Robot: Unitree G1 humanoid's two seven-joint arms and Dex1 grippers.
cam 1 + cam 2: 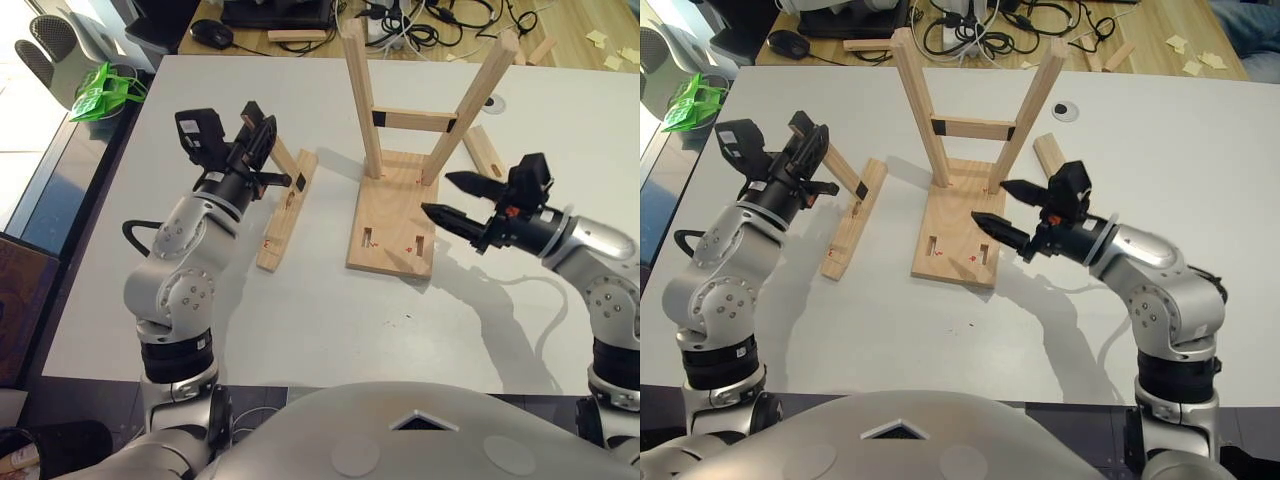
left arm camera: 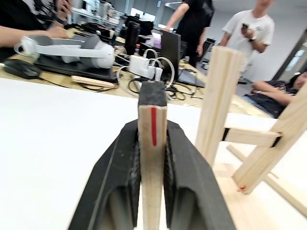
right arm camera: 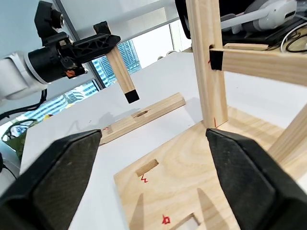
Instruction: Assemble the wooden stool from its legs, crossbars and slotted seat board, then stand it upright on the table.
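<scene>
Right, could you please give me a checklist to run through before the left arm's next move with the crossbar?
1. Grip: left tool shut on crossbar: ok.
2. Crossbar's black tip seated in loose leg: not ok, it hangs above.
3. Tip lined up with leg slot: cannot tell.
4. Free arm: right tool open, holding nothing: ok.
5. Base: seat board flat, two legs standing in it: ok.
6. Board's near slots free: ok.
</scene>
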